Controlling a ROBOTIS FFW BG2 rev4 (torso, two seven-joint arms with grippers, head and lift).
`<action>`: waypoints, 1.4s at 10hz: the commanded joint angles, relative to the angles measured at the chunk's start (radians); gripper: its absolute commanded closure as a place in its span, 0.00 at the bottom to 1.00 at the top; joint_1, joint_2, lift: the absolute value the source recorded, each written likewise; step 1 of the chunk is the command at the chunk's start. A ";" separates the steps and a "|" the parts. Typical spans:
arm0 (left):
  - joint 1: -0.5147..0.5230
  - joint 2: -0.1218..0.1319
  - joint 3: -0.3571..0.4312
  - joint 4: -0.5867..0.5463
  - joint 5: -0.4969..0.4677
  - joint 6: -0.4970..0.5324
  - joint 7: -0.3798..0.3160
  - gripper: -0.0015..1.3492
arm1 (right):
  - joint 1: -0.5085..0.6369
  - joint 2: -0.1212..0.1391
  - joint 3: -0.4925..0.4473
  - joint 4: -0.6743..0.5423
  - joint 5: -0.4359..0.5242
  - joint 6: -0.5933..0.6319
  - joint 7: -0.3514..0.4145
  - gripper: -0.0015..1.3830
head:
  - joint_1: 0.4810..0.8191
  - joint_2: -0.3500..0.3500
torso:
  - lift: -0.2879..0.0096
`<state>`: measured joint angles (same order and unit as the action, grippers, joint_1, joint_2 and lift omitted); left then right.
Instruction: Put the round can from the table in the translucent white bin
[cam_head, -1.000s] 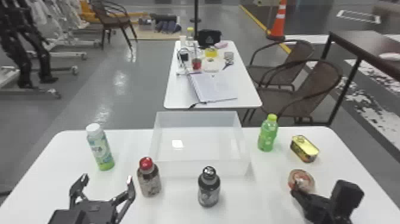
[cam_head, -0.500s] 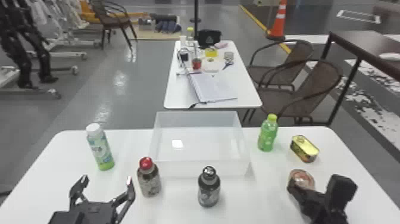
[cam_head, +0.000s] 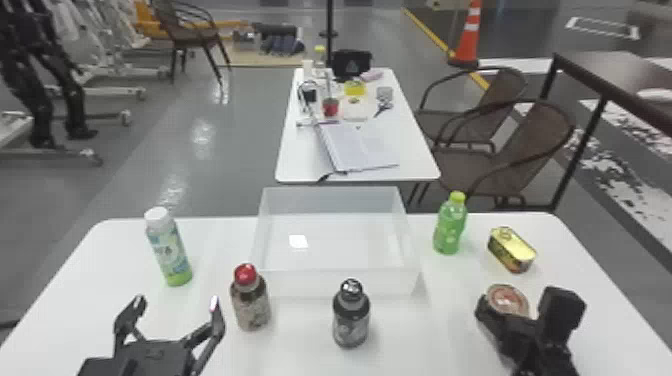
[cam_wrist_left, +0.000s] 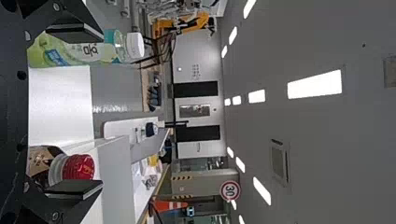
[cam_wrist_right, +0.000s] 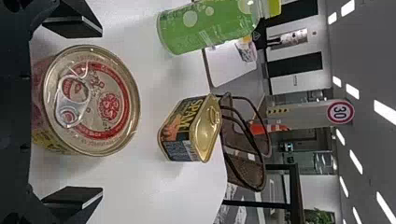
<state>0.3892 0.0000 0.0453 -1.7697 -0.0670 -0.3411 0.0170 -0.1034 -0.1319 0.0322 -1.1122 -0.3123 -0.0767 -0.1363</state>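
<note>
White table (cam_head: 410, 345): a dial to my eye, twelve on the side farthest from the robot.
Round can (cam_head: 507, 299): stood upright on the tabletop at three o'clock, outside the bin.
Right gripper (cam_head: 522, 306): also at three, its fingers wide apart on either side of that can, a gap by each.
Left gripper (cam_head: 176, 302): spread wide at nine, holding nothing.
Bin (cam_head: 340, 282): sat at twelve.
Bottles: white-capped bottle (cam_head: 169, 247) at ten, red-capped bottle (cam_head: 251, 300) at nine, dark bottle (cam_head: 351, 315) near the middle, green bottle (cam_head: 450, 225) past one.
Rectangular can (cam_head: 511, 250): lay at two.
</note>
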 joint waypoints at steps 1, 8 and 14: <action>0.005 -0.003 0.008 0.003 0.007 -0.006 0.000 0.15 | -0.013 0.000 0.000 0.032 0.013 0.000 0.000 0.07 | 0.20 0.50 | 0.63; 0.011 -0.003 0.011 0.012 0.021 -0.010 -0.003 0.15 | -0.053 -0.015 0.000 0.135 0.019 -0.107 0.101 0.70 | 0.20 0.50 | 0.63; -0.030 -0.003 -0.005 0.047 0.029 -0.019 -0.022 0.14 | 0.047 -0.049 -0.006 -0.436 0.018 0.226 0.115 0.70 | 0.20 0.50 | 0.63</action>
<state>0.3590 0.0000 0.0410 -1.7237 -0.0425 -0.3628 -0.0049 -0.0610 -0.1723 0.0282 -1.4807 -0.2916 0.0842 -0.0214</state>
